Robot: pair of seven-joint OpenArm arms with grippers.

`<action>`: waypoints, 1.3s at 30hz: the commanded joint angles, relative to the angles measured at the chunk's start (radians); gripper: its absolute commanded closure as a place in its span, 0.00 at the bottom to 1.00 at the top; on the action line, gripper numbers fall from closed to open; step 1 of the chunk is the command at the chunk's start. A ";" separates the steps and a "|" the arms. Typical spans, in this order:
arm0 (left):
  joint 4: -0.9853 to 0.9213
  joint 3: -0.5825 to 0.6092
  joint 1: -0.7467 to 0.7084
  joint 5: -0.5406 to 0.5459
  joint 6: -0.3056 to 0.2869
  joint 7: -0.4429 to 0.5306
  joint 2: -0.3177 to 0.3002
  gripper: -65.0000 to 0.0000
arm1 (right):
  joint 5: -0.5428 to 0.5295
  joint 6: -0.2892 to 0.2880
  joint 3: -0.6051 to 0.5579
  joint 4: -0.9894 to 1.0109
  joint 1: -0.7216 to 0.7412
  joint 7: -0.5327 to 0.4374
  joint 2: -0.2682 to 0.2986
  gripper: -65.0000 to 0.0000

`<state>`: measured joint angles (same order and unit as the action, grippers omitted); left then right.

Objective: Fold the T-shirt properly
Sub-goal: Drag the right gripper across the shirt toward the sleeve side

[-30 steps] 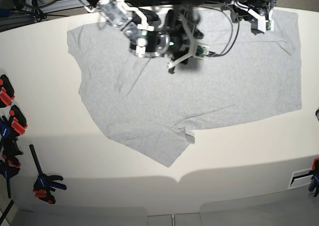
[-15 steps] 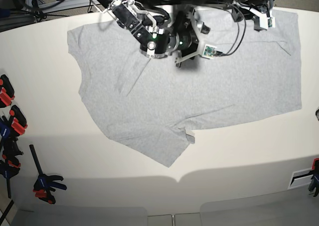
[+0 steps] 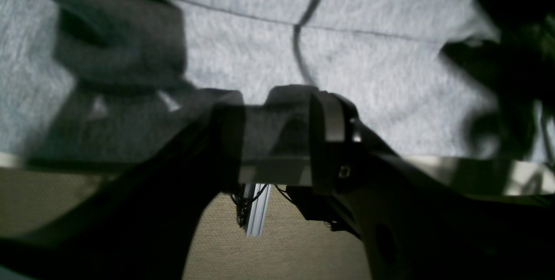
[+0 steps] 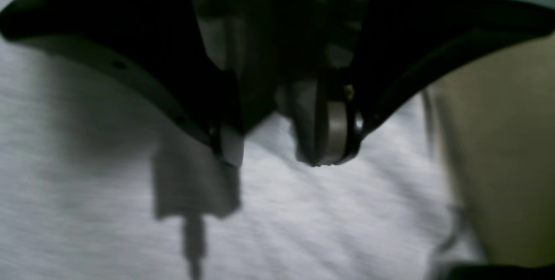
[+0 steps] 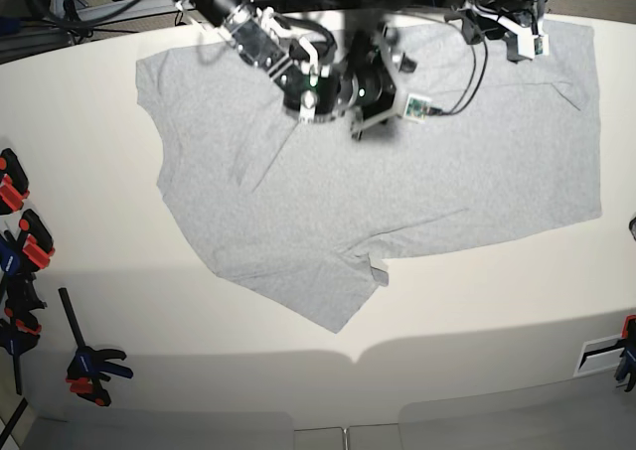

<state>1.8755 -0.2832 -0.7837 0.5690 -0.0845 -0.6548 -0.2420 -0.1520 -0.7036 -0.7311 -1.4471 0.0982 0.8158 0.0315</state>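
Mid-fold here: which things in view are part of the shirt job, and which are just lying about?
Job:
T-shirt, spread flat on the table
right gripper, open over the shirt
left gripper, open near the shirt's far edge

Lying about:
clamps at the table's left edge

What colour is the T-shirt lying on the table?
Light heather grey, plain on the side showing; the T-shirt shows best in the base view.
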 commanded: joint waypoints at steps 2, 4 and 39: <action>0.000 -0.004 -0.011 -0.011 0.008 -0.030 -0.005 0.65 | -0.004 0.005 0.005 -0.012 0.047 -0.005 -0.004 0.60; 0.000 -0.004 -0.011 -0.016 0.008 -0.030 -0.005 0.65 | -0.004 0.005 0.005 -0.012 0.074 -0.005 -0.004 0.60; 0.001 -0.004 -0.011 -0.018 0.008 -0.029 -0.005 0.65 | -0.037 0.005 -0.100 0.079 0.132 0.079 -0.189 0.60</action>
<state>1.8755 -0.2836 -0.7822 0.5652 -0.0868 -0.6548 -0.2436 -0.1772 -0.6899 -0.8375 -1.3487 0.2024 0.9276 -0.1413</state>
